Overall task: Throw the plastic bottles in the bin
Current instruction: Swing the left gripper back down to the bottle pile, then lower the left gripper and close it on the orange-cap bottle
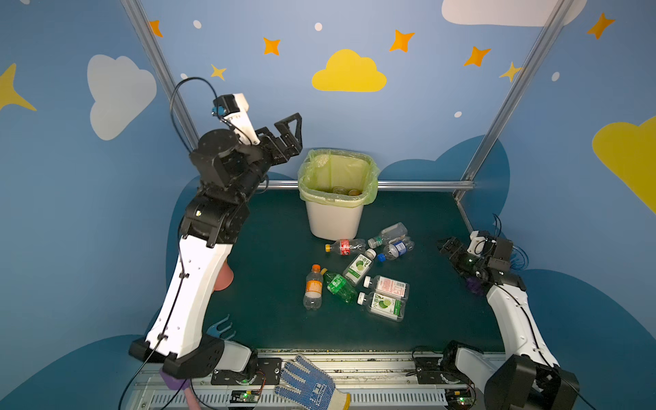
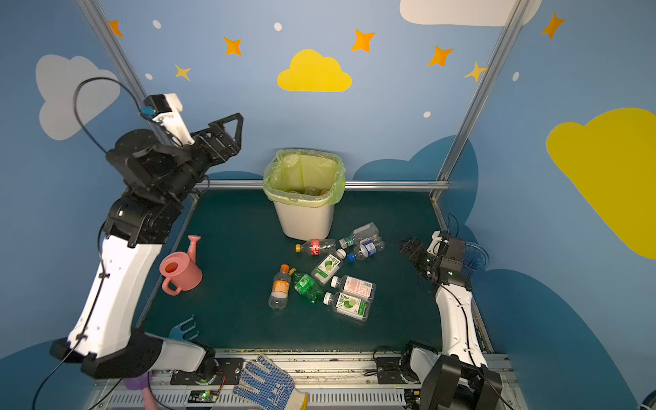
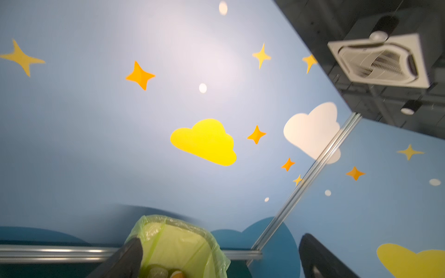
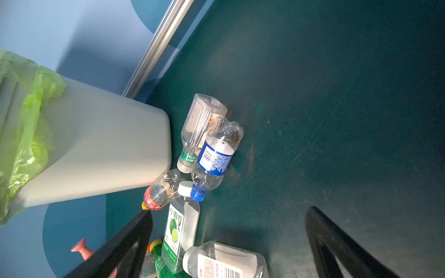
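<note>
A white bin (image 1: 333, 220) with a yellow-green liner stands at the far middle of a dark green table (image 1: 277, 319). A few bottles (image 1: 342, 191) lie at its bottom. Eight more lie on their sides in a loose cluster, just near of the bin and slightly right. Farthest are a red-label bottle (image 1: 345, 246), just beside the bin's base, and a clear bottle (image 1: 388, 234) touching a blue-label bottle (image 1: 398, 249). Nearer, packed close, lie two lime-label bottles (image 1: 358, 267), an orange-label bottle (image 1: 313, 288), a green bottle (image 1: 339, 284) and a white-label bottle (image 1: 388, 286).

The left gripper (image 1: 284, 133) hangs high, above and just left of the bin's rim, jaws spread wide and empty. The right gripper (image 1: 448, 246) sits low at the right, jaws also spread and empty, facing the blue-label bottle. A pink watering can (image 2: 179, 269) stands at the left.

The step in hand appears to be fetching the next bottle. To do it well, the right gripper should probably take the blue-label bottle, the closest one on the cluster's outer edge, closing across its body rather than its cap. These thin bottles likely crush and slip, so a centred grip helps. The bottle should rise above the rim before crossing over. It should drop only above the liner's mouth, without nudging the bin.
</note>
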Motion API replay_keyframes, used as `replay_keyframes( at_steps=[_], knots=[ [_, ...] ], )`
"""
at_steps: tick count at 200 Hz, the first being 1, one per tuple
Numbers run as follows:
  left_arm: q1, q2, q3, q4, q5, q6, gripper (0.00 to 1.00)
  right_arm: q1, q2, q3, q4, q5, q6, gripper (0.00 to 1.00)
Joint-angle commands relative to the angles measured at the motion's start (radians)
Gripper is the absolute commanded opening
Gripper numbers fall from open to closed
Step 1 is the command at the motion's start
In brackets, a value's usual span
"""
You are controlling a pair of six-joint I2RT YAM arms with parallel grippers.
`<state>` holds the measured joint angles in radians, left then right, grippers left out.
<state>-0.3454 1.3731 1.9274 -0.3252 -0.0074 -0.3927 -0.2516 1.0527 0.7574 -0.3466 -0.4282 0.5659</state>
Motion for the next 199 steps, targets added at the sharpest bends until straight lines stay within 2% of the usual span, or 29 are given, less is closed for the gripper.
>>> replay_keyframes(
  at_steps=[1, 31, 65, 96, 118, 140, 169, 199],
  knots=[
    [0.002, 0.02, -0.208, -0.002, -0.05, 0.016, 1.0, 0.005, 0.014, 0.004, -0.008, -0.01, 0.001, 0.98],
    [0.001, -0.075, -0.405, -0.043, -0.095, -0.013, 1.0, 0.006, 0.036, 0.004, -0.006, -0.018, 0.005, 0.98],
    [-0.022, -0.162, -0.567, -0.198, -0.174, -0.047, 1.0, 0.007, 0.052, -0.012, 0.012, -0.015, 0.012, 0.98],
    [-0.111, -0.224, -0.728, -0.313, -0.284, -0.098, 1.0, 0.007, 0.071, -0.02, 0.024, -0.02, 0.017, 0.98],
    [-0.199, -0.244, -0.833, -0.371, -0.352, -0.178, 1.0, 0.008, 0.082, -0.022, 0.031, -0.023, 0.016, 0.98],
    [-0.308, -0.22, -0.904, -0.423, -0.408, -0.253, 1.0, 0.007, 0.087, -0.022, 0.035, -0.024, 0.016, 0.98],
    [-0.442, -0.127, -0.917, -0.517, -0.454, -0.332, 1.0, 0.005, 0.092, -0.019, 0.032, -0.024, 0.008, 0.98],
    [-0.474, -0.041, -0.925, -0.557, -0.368, -0.366, 0.99, 0.007, 0.087, -0.024, 0.029, -0.018, 0.006, 0.98]
  ],
)
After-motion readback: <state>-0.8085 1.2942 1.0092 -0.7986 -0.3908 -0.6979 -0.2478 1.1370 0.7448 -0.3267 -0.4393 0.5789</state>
